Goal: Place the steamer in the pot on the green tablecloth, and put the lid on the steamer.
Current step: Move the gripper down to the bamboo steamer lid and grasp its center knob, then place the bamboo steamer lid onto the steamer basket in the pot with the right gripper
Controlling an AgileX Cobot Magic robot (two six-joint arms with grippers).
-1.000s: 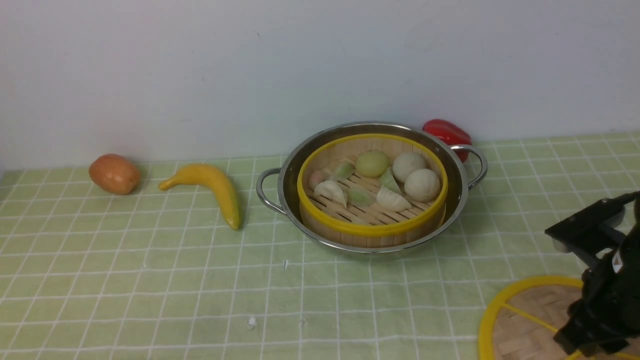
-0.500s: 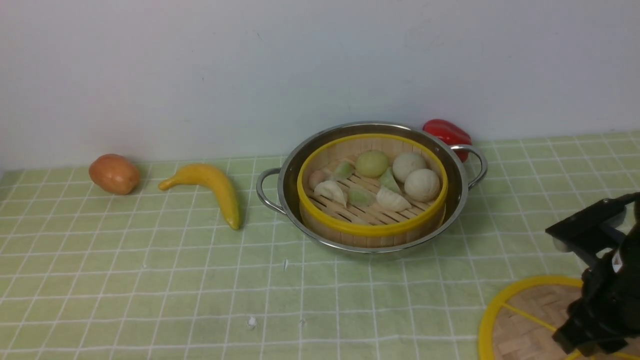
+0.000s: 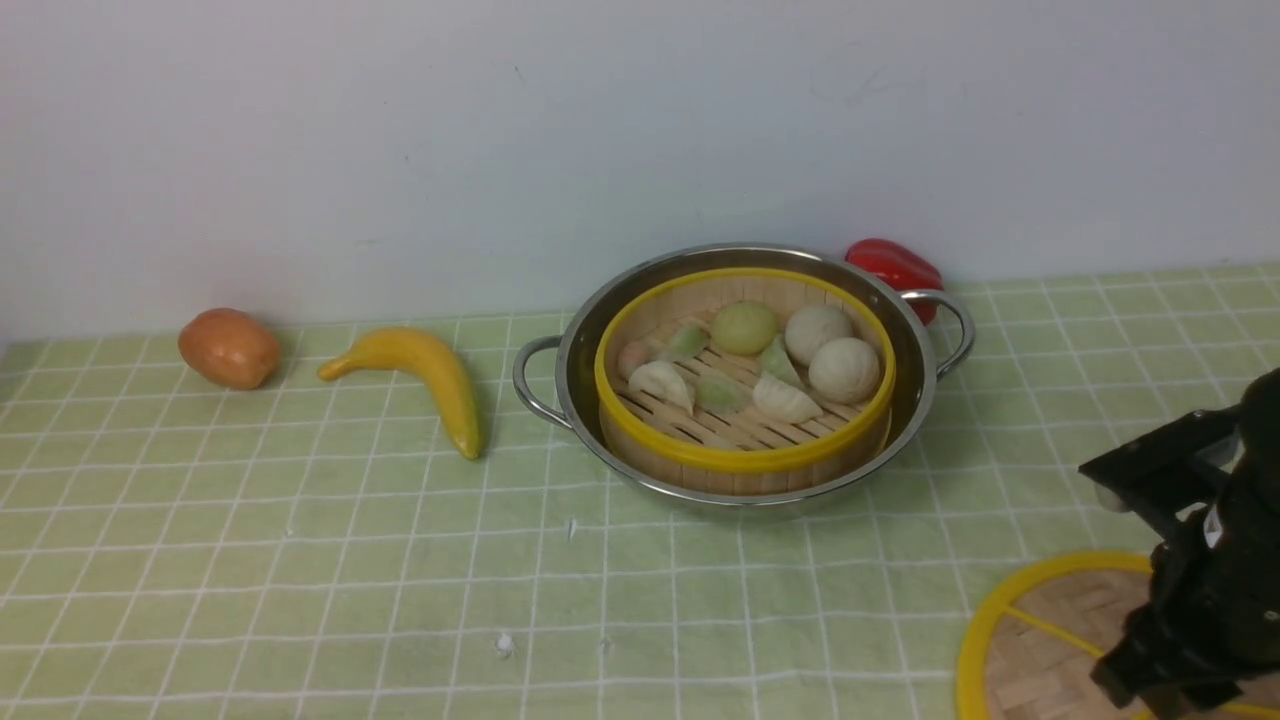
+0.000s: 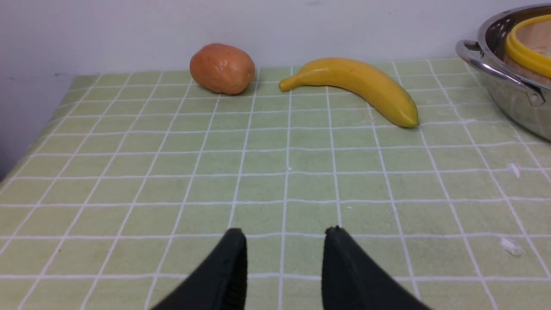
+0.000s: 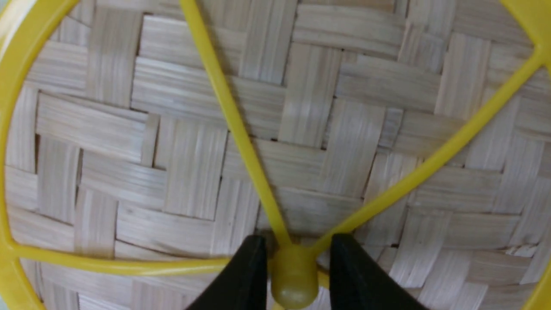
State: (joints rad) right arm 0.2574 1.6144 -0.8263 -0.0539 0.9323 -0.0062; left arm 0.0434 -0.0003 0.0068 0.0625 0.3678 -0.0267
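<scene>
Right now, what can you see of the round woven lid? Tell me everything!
The lid is a flat round disc of pale woven bamboo strips, with a yellow rim, thin yellow spokes and a yellow centre knob. It lies flat on the green tablecloth, at the robot's right, partly hidden by the right arm. The right gripper has one finger on each side of the knob, with small gaps showing.

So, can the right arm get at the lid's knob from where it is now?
Probably yes. The right gripper has its fingers on either side of the knob at the centre of the lid, with nothing else between them and slight gaps showing.
</scene>
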